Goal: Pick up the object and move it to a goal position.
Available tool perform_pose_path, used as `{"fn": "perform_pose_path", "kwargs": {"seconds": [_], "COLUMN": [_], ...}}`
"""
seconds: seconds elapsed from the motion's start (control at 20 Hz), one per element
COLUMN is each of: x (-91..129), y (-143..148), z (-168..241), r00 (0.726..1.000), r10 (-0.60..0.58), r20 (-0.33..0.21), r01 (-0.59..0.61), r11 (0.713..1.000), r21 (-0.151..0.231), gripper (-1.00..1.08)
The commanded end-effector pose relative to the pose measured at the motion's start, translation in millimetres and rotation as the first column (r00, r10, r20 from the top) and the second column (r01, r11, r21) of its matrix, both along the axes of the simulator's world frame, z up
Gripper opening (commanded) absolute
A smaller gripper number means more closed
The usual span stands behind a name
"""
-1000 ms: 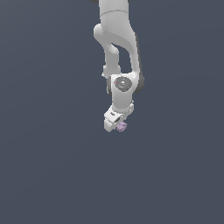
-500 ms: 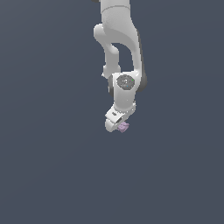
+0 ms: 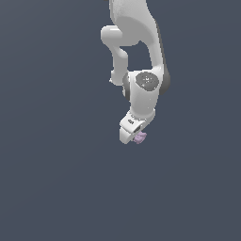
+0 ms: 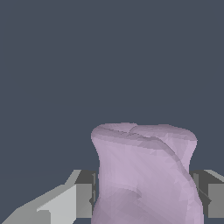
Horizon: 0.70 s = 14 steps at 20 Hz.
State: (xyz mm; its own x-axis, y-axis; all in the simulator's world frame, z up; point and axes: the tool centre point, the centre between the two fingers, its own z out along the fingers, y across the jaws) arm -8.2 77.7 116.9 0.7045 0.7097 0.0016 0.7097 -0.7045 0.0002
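Exterior view: the white arm (image 3: 141, 89) reached down from the top of the frame against a plain dark slate ground, its pincer (image 3: 133, 133) carrying the lilac lump (image 3: 140, 137) at its tip. Compared with a second before, arm and lump had shifted a little to the right in the frame, the wrist joint most of all. That suggested the pick was done and the carry was under way, though no goal marker appeared, so how far remained could not be judged. No worktop edge or shadow showed, and whether the lump hung clear of a surface could not be told here.

Wrist view: the lump (image 4: 144, 175) filled the lower middle of the picture, pale purple, faceted, pinched at the waist. A grey finger (image 4: 83, 194) pressed against one flank and a second finger (image 4: 210, 194) stood at the other, so the pincer (image 4: 146, 197) was narrowed to the lump's width and clamped on it. Beyond lay only the same flat dark ground.
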Motion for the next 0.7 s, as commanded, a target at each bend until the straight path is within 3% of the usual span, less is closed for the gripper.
{"fn": "perform_pose_path", "kwargs": {"seconds": [0.0,0.65], "x": [12,70], "y": [9,49], "z": [18,97], "r00": [1.0,1.0], "r10": [0.0,0.0], "r20": [0.0,-0.001], "r01": [0.0,0.0], "r11": [1.0,1.0], "r21": [0.0,0.0], "gripper": [-1.0,-1.0]}}
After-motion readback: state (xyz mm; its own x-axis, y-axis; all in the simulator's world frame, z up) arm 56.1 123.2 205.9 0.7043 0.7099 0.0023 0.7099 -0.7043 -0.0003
